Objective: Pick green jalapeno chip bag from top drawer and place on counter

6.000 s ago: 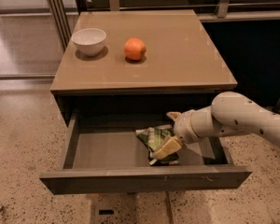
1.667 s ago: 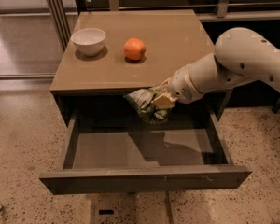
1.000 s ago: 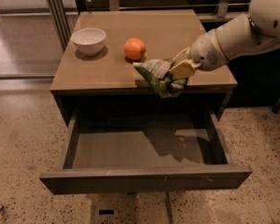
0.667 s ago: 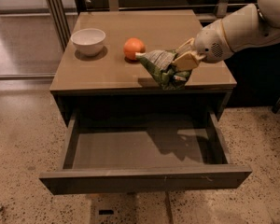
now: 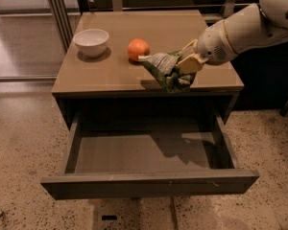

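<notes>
We see the green jalapeno chip bag (image 5: pixel 165 71), crumpled, green with pale patches, clamped in the gripper (image 5: pixel 187 61) at its three o'clock side. It hangs over the glossy tan counter (image 5: pixel 110 73), toward five o'clock from the middle; whether it touches we cannot tell. At six o'clock below, the dark top drawer (image 5: pixel 149 186) stands pulled far out.

Gripper (image 5: pixel 189 61), above the near right of the counter (image 5: pixel 105 75), hides part of the green jalapeno chip bag (image 5: pixel 164 71); arm (image 5: pixel 252 28) cut off at right edge.
</notes>
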Robot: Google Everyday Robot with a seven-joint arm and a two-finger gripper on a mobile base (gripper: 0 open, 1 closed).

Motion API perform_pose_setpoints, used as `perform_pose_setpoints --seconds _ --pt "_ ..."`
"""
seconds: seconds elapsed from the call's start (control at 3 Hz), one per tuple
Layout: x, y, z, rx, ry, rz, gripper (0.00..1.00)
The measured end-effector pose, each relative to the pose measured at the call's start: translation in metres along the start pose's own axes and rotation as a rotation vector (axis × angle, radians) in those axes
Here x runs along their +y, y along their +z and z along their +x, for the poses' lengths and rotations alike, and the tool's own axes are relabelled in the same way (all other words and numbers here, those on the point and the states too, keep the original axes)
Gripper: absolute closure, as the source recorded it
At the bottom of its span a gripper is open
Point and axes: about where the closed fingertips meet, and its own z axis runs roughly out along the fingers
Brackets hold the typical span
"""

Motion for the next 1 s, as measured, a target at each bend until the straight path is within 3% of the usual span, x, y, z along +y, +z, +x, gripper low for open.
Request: perform_pose_setpoints --seconds 0.67,1.0 --pt "-0.048 -0.003 0.006 0.039 -0.107 0.124 1.00" --pt "-0.076 -0.007 0.013 0.025 -0.108 0.173 1.00"
